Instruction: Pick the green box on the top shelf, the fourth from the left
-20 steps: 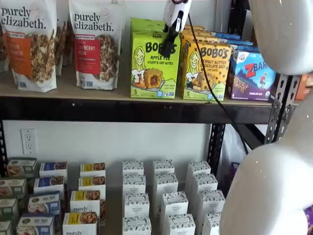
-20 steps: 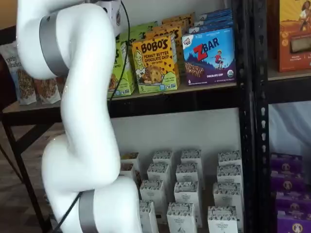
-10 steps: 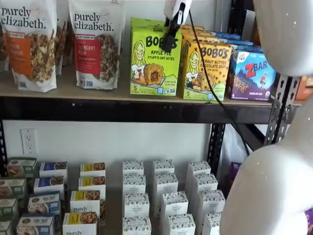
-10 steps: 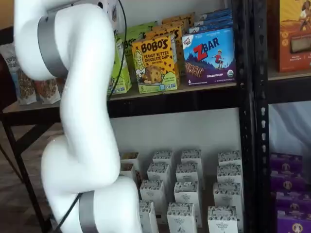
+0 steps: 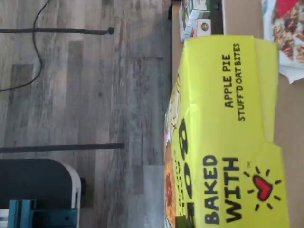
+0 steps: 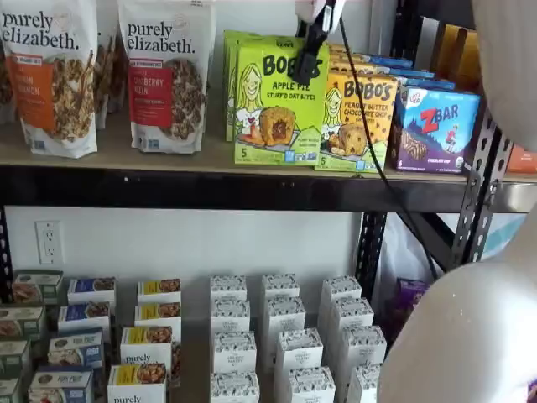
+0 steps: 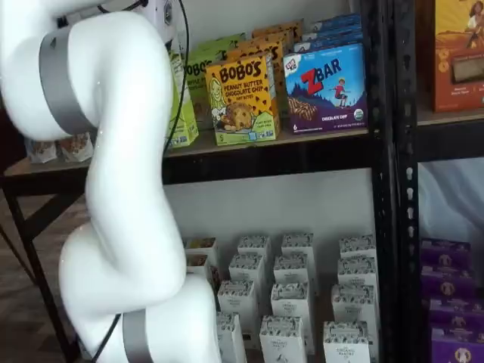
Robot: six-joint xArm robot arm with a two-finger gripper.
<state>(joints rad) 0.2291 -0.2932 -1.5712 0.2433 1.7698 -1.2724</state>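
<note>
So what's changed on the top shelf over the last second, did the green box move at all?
Yes. The green box has come forward off its row and now looks bigger, partly covering the orange Bobo's box beside it. The claw is closed on its top edge and has drifted right with it. The granola bags, the ZBar box and the top shelf stayed put.

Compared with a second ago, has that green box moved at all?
Yes. The green box has come forward and rightward, now overlapping the orange Bobo's box beside it, and it stands clear of the green boxes behind it.
</note>
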